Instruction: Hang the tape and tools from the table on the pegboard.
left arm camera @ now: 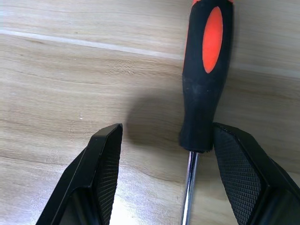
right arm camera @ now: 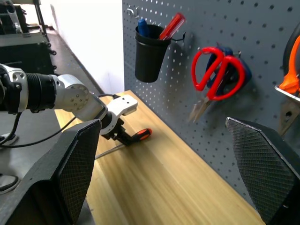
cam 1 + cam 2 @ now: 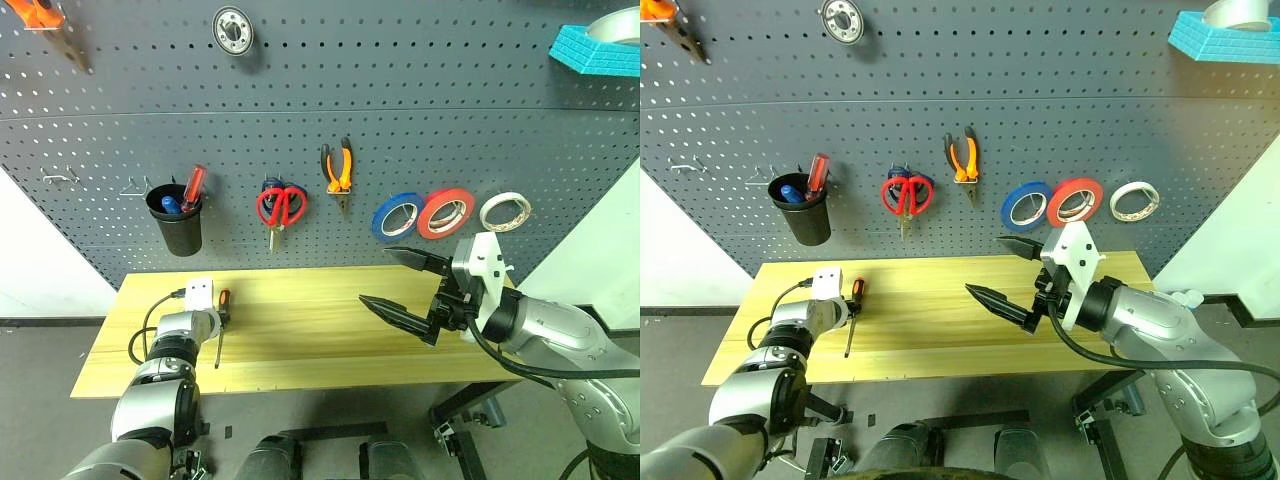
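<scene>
- Dark grey perforated pegboard [image 3: 330, 90]: red tape ring [image 3: 446, 212], red-handled scissors [image 3: 281, 207] and orange-and-black pliers [image 3: 338, 168] already hang there.
- Light wood plank bench [image 3: 300, 330]: carries the slim orange-and-black-handled screwdriver [image 1: 205, 75].
- Right claw [image 3: 400, 284]: wide, empty, raised above the bench.
- Left claw [image 1: 164, 154]: half open, astride the handle end, off-centre; closing may roll the screwdriver away.

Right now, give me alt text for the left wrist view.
The open left gripper straddles the orange-and-black screwdriver lying on the wooden table, where its handle meets the metal shaft, nearer one finger.
</scene>
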You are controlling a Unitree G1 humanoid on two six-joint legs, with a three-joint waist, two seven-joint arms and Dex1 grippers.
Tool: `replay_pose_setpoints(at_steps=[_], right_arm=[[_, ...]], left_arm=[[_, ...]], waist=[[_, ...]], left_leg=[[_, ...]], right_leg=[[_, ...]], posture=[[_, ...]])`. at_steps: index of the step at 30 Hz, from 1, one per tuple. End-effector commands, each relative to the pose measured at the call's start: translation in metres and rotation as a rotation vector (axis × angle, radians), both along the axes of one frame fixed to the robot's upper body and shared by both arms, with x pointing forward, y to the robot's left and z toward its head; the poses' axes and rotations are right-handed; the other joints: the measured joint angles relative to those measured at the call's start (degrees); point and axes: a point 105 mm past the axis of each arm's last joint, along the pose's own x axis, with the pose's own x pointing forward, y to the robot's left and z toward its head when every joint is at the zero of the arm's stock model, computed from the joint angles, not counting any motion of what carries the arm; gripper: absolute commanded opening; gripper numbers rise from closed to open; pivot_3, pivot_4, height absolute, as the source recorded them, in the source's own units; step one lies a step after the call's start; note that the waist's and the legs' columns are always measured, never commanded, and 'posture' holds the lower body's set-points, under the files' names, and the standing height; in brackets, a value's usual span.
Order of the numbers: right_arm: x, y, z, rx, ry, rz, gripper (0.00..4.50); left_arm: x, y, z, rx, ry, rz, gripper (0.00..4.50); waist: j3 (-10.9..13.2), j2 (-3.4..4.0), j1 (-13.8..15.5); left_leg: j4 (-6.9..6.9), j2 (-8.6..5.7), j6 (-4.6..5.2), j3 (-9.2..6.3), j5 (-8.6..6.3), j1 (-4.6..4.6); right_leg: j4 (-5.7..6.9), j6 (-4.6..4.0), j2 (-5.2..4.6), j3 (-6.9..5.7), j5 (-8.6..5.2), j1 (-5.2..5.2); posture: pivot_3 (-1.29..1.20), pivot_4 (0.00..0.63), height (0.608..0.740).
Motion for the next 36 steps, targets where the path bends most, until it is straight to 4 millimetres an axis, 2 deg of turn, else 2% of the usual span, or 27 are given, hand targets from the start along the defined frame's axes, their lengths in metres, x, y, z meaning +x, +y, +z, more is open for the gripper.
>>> replay_pose_setpoints(at_steps=[1,5,17,20,26,36], right_arm=[[-0.007,0.001,0.011,0.001,-0.044,0.009,4.50],[-0.009,0.001,0.011,0.001,-0.037,0.009,4.50],[-0.010,0.000,0.010,-0.007,-0.026,0.006,4.50],[-0.010,0.000,0.009,-0.007,-0.026,0.003,4.50],[-0.009,-0.001,0.009,-0.008,-0.026,0.000,4.50],[-0.004,0.000,0.009,-0.010,-0.033,0.002,4.50]], left_arm=[[0.010,0.001,0.010,0.005,-0.048,-0.006,3.10],[0.015,-0.006,0.013,-0.004,-0.066,-0.030,3.10],[0.026,-0.025,0.018,-0.040,-0.097,-0.076,3.10],[0.023,-0.022,0.016,-0.034,-0.086,-0.061,2.49],[0.018,-0.019,0.011,-0.027,-0.067,-0.053,0.51],[0.017,-0.024,0.013,-0.027,-0.082,-0.091,0.50]], waist=[[0.07,-0.02,-0.01],[0.10,-0.01,0.00],[0.93,-0.02,-0.10],[1.03,0.00,-0.03],[1.09,0.04,0.07],[1.10,0.06,0.02]], left_leg=[[0.00,0.00,0.00,0.00,0.00,-0.10],[0.05,0.00,0.16,0.00,0.11,-0.72],[0.04,0.00,0.18,0.04,0.11,-0.78],[0.03,0.00,0.19,0.03,0.11,-0.79],[0.03,-0.01,0.19,0.05,0.11,-0.79],[0.03,-0.01,0.19,0.04,0.11,-0.78]], right_leg=[[0.00,0.00,0.00,0.00,0.00,-0.10],[0.09,-0.01,0.00,0.02,0.02,-0.78],[0.07,-0.01,-0.02,0.04,0.02,-0.86],[0.08,-0.01,-0.02,0.04,0.02,-0.88],[0.07,-0.01,-0.02,0.04,0.02,-0.86],[0.08,-0.01,-0.02,0.04,0.02,-0.86]], posture=[[-0.21,0.114,0.681],[-0.21,0.122,0.681],[-0.22,0.126,0.681],[-0.22,0.127,0.681],[-0.22,0.129,0.681],[-0.20,0.112,0.681]])
